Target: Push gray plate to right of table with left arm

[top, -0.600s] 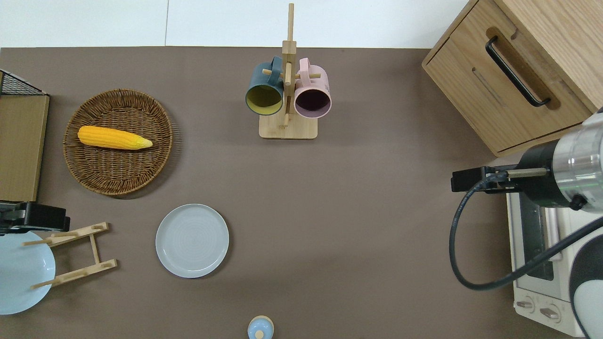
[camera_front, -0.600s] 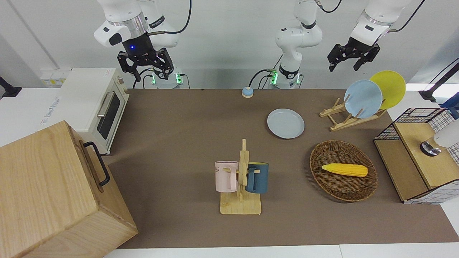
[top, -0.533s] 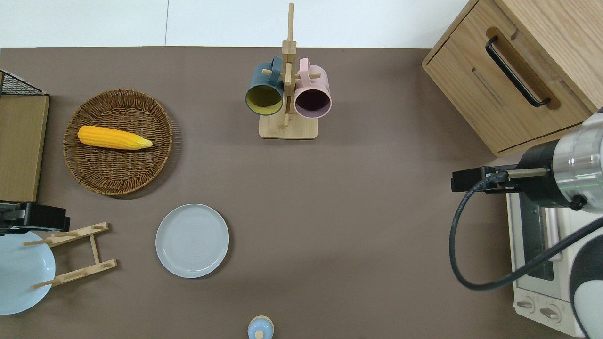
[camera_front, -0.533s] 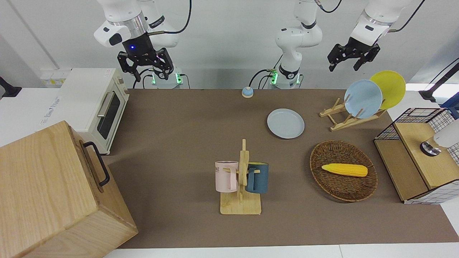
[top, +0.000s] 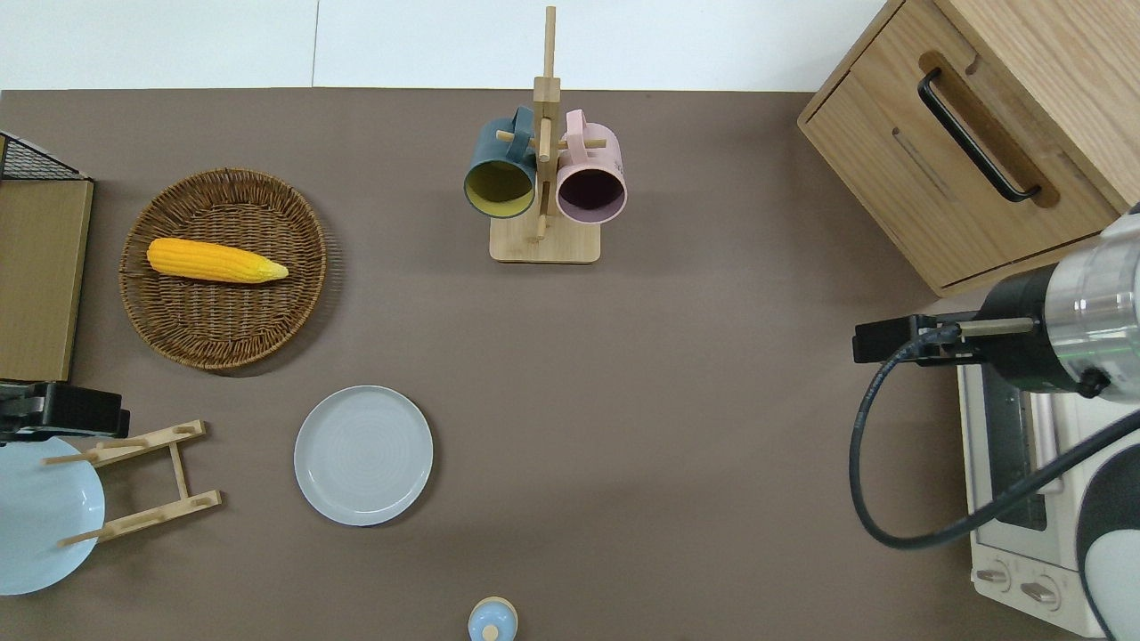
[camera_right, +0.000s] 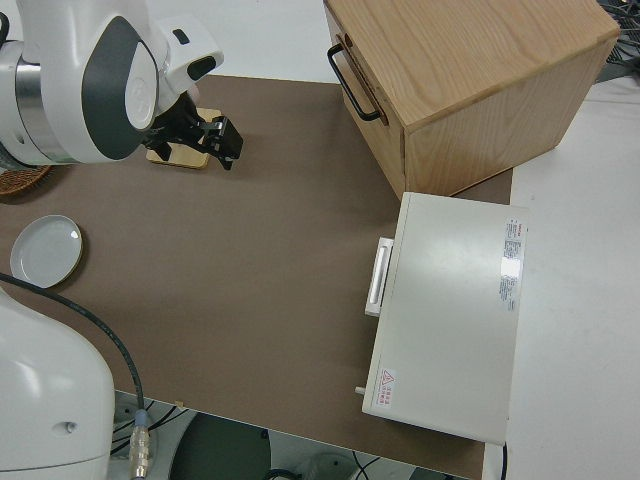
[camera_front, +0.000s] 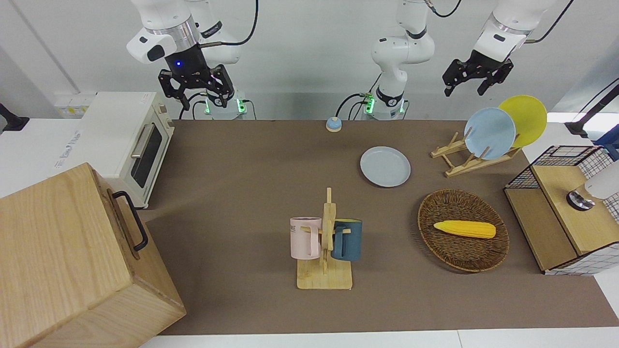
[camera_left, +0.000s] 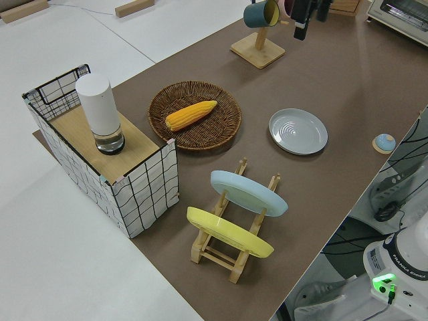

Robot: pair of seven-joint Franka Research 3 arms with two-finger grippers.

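The gray plate [camera_front: 385,166] lies flat on the brown table [camera_front: 242,159], between the small blue bell and the wicker basket; it also shows in the overhead view [top: 363,455] and the left side view [camera_left: 298,131]. My left gripper [camera_front: 468,86] is up in the air, open and empty. In the overhead view it [top: 55,411] is over the wooden plate rack's end, well apart from the gray plate, toward the left arm's end of the table. My right gripper [camera_front: 197,91] is open and parked.
A wooden plate rack [camera_front: 464,162] holds a sky-blue plate [camera_front: 490,133] and a yellow plate [camera_front: 524,118]. A wicker basket [camera_front: 463,251] holds a corn cob [camera_front: 465,229]. There are also a mug tree [camera_front: 325,241], a toaster oven [camera_front: 128,145], a wooden box [camera_front: 72,261] and a bell [camera_front: 333,124].
My left gripper has not moved. The gray plate and the right arm have not moved.
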